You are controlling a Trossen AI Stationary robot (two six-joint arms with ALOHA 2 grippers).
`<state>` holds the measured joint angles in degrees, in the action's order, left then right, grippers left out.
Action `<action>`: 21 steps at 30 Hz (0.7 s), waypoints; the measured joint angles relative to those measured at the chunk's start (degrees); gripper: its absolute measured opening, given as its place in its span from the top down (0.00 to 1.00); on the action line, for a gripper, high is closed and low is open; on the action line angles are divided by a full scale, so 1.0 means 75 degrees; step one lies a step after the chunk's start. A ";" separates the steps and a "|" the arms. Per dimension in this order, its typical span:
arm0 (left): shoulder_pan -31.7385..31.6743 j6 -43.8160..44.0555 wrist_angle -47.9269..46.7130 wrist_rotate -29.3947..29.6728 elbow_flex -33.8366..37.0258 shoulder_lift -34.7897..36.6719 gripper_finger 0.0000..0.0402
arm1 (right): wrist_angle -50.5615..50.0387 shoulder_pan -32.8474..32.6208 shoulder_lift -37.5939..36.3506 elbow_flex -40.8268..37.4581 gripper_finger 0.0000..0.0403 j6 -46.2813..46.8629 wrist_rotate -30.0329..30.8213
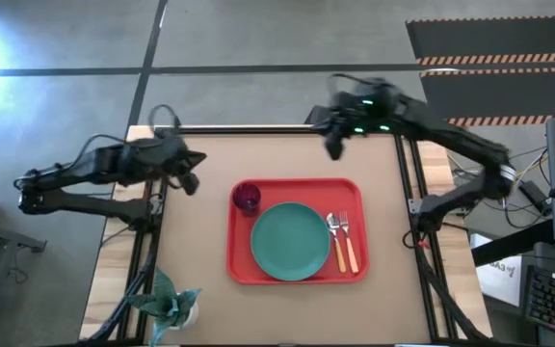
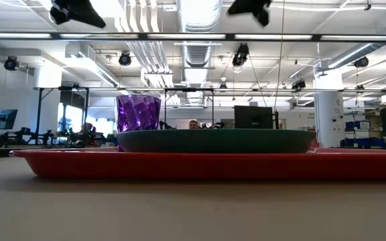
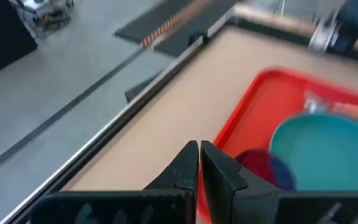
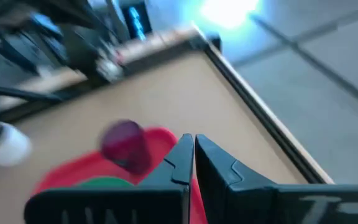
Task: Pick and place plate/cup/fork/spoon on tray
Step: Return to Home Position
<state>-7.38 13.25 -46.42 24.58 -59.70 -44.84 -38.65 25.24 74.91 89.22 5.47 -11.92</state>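
The red tray (image 1: pixel 244 270) lies on the table's middle. On it rest the teal plate (image 1: pixel 290 241), the purple cup (image 1: pixel 247 198) at its far left corner, and the spoon (image 1: pixel 335 238) and fork (image 1: pixel 348 239) side by side right of the plate. My left gripper (image 1: pixel 193 183) is shut and empty, raised off the tray's left side. My right gripper (image 1: pixel 333 146) is shut and empty, raised near the table's far edge. In the low view the cup (image 2: pixel 138 112) stands upright behind the plate (image 2: pixel 216 140).
A pale green potted plant (image 1: pixel 170 304) stands at the table's near left. Bare tabletop lies on the tray's far side and to its left and right. Metal frame rails run along the table's edges.
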 joint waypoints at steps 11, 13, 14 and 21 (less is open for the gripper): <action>0.0000 0.0390 0.0144 -0.1335 0.0096 0.1866 1.00 | -0.0021 -0.1520 -0.2888 -0.0570 0.98 0.1678 0.1940; 0.0007 0.0390 0.0182 -0.1833 0.0178 0.2028 1.00 | -0.0058 -0.1817 -0.3181 -0.0689 0.98 0.2043 0.1981; 0.0006 0.0386 0.0162 -0.1974 0.0262 0.2049 1.00 | -0.0073 -0.1952 -0.3318 -0.0747 0.98 0.2197 0.1940; 0.0003 0.1277 -0.0534 -0.2072 0.0612 0.2322 1.00 | -0.0803 -0.2743 -0.3825 -0.0920 0.98 0.3269 0.0978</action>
<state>-7.35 22.83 -50.42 9.04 -55.12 -27.42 -44.67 4.66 46.22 82.32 29.99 -4.59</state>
